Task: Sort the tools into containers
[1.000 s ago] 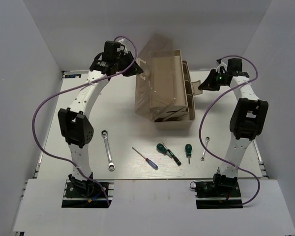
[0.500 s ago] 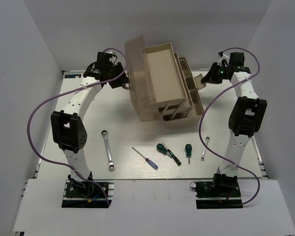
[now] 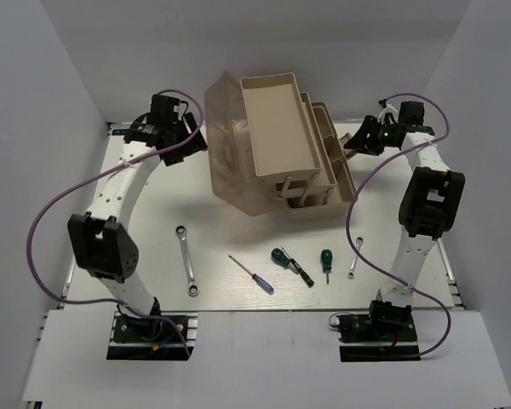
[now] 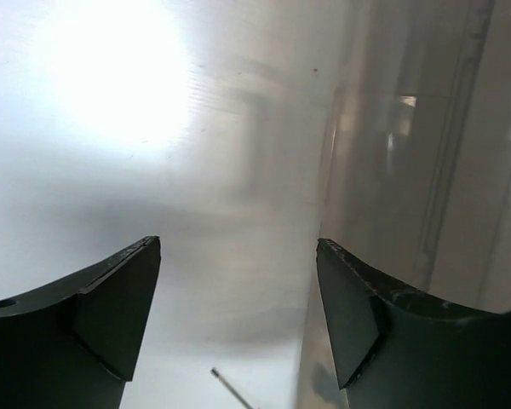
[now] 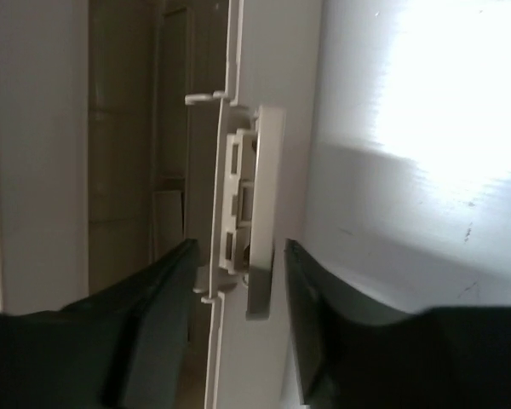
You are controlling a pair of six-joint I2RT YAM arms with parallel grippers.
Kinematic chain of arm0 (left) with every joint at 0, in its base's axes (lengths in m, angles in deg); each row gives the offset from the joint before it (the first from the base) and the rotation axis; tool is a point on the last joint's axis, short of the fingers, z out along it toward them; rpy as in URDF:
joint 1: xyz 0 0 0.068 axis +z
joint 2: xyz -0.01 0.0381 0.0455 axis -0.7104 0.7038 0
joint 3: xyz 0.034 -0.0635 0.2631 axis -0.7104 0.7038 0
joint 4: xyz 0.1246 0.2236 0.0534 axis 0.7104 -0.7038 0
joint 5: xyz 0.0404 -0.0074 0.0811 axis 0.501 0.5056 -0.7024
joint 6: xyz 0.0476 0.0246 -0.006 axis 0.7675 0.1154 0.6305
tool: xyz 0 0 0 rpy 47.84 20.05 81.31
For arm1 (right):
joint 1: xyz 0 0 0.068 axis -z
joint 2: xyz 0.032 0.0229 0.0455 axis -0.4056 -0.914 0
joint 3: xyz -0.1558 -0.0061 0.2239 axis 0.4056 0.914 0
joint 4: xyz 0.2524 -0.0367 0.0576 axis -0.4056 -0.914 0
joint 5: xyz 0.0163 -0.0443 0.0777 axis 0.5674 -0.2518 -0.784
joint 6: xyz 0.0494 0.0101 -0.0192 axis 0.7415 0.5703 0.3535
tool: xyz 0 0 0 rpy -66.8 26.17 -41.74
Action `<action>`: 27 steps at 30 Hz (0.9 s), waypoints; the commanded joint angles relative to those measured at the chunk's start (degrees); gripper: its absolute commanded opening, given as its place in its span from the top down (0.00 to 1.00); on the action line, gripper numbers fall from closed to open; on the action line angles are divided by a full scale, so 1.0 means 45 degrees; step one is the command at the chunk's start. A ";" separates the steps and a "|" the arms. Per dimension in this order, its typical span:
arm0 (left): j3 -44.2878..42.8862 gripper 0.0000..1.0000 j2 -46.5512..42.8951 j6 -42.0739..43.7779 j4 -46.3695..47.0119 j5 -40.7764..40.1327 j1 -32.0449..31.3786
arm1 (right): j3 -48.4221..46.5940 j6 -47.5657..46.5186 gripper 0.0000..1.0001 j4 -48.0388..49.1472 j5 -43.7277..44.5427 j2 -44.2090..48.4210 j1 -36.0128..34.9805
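**Left arm.** The left gripper (image 4: pixel 238 247) has its fingers (image 4: pixel 111 315) spread wide apart and grips nothing. In its wrist view we see the smoky translucent lid (image 4: pixel 409 170) along the right side, and the rest is bright and blurred. From above, this gripper hangs just beside the outer face of the lid, which is swung up and leans to the left.

**Right arm.** The right gripper (image 5: pixel 240 243) straddles the beige latch (image 5: pixel 260 213) at the right end of the toolbox (image 3: pixel 319 200). Its fingers lie close on either side of the latch. We cannot tell whether they press on it or stand just clear.

**Toolbox.** It sits open at the far middle of the table (image 3: pixel 221 230). A beige tray (image 3: pixel 277 128) is raised above its lower compartments.

**Tools.** All six lie on the table near the arm bases, well apart from the toolbox. From left to right they are:
- the long wrench (image 3: pixel 187 260)
- the thin red-and-blue screwdriver (image 3: pixel 252 274)
- two green-handled screwdrivers lying together
- a third green-handled screwdriver (image 3: pixel 326 263)
- the short wrench (image 3: pixel 355 256)
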 commanded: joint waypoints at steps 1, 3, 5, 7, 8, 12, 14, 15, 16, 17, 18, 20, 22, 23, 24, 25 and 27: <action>0.0369 0.16 -0.2308 -0.0197 -0.0753 -0.1511 -0.0062 | 0.0380 -0.0625 0.45 0.0310 -0.0605 0.1437 0.0100; 0.0642 0.16 -0.3262 -0.0197 -0.1028 -0.2041 -0.0062 | 0.0906 -0.0861 0.45 0.0309 -0.0605 0.1866 0.0178; 0.1071 0.16 -0.3909 -0.0197 -0.1166 -0.2667 -0.0062 | 0.1182 -0.1446 0.40 0.0212 -0.0352 0.2336 0.0256; 0.1364 0.16 -0.4728 -0.0197 -0.1166 -0.2669 -0.0062 | 0.1727 -0.1701 0.36 0.0075 0.0153 0.2920 0.0334; 0.1540 0.16 -0.4907 -0.0061 -0.1166 -0.2669 -0.0062 | 0.1923 -0.2398 0.28 0.0017 0.0543 0.3310 0.0373; 0.2592 0.44 -0.5610 0.0681 -0.0762 -0.0898 -0.0257 | 0.3446 -0.4022 0.10 -0.0218 0.2280 0.4796 0.0568; 0.3686 0.78 -0.5864 0.1071 -0.0639 0.0588 -0.0257 | 0.4034 -0.5459 0.12 -0.1012 0.1203 0.5501 0.0666; 0.4096 0.82 -0.6136 0.1073 -0.0639 0.1115 -0.0257 | 0.3919 -0.6148 0.24 -0.2566 0.0573 0.5560 0.0783; 0.4758 0.82 -0.6313 0.1073 -0.0639 0.1507 -0.0257 | 0.3473 -0.6967 0.39 -0.4650 0.0064 0.5618 0.0822; 0.5132 0.82 -0.6547 0.1363 -0.0774 0.1801 -0.0373 | 0.3449 -0.9141 0.60 -0.6624 -0.0463 0.5735 0.0572; 0.5425 0.82 -0.7052 0.1366 -0.1085 0.1997 -0.0374 | 0.3661 -0.9530 0.68 -0.7205 -0.0430 0.6529 0.0414; 0.5896 0.79 -0.7679 0.1890 -0.1691 0.1729 -0.0491 | 0.5630 -1.0349 0.83 -0.7855 -0.0101 0.7919 -0.0207; 0.6013 0.72 -0.8652 0.2126 -0.2920 0.0811 -0.0628 | 0.7911 -1.0530 0.80 -0.7777 0.0699 0.9464 -0.0659; 0.6014 0.57 -0.8910 0.2128 -0.3388 0.0537 -0.0628 | 0.8308 -1.0414 0.77 -0.7758 0.0839 0.9660 -0.1242; 0.6150 0.53 -0.9067 0.2128 -0.3799 0.0419 -0.0628 | 0.8969 -1.0065 0.65 -0.7854 0.1265 0.9836 -0.1402; 0.6596 0.50 -0.9069 0.2128 -0.4460 0.0591 -0.0628 | 0.9227 -0.9346 0.62 -0.7778 0.1424 0.9799 -0.1597; 0.7803 0.44 -0.9612 0.1722 -0.4604 0.1079 -0.0745 | 1.0087 -0.7943 0.57 -0.7311 0.1600 0.9682 -0.2278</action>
